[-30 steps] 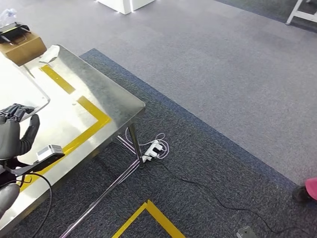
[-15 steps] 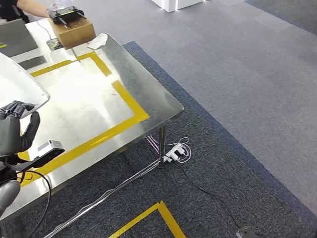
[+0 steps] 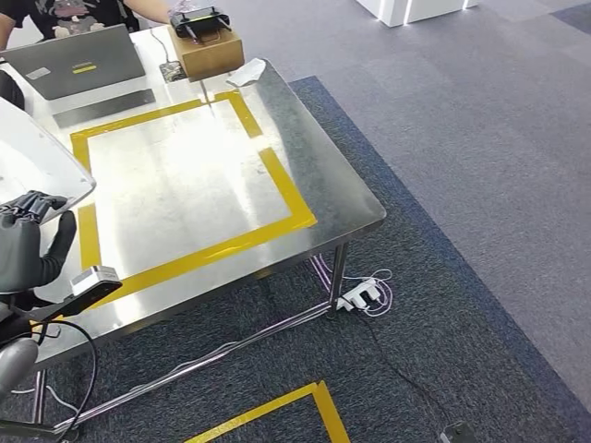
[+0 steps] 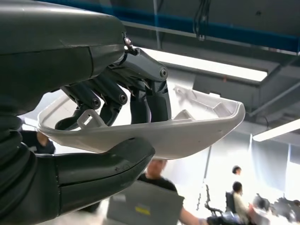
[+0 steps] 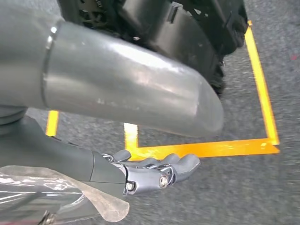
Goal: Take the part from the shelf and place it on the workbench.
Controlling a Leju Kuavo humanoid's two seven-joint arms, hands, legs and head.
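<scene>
- Since half a second before, the camera had swung left, bringing more of the steel surface (image 3: 328,185) and its yellow tape rectangle (image 3: 283,185) into view.
- The left hand (image 3: 24,245) gripped the white part (image 4: 183,133), thumb beneath and fingers (image 4: 106,96) on top, over the surface's near-left corner.
- The right hand (image 5: 155,171) hung over carpet, fingers extended, holding nothing.
- A cardboard box (image 3: 209,51) and a laptop (image 3: 77,60) sat at the far edge.

Grey carpet (image 3: 488,138) — yellow floor tape (image 3: 293,411), ceiling striplights (image 4: 212,70).

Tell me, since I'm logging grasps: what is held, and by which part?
The left hand grips the white part at one end, thumb beneath, fingers over its rim. The right hand holds nothing.
</scene>
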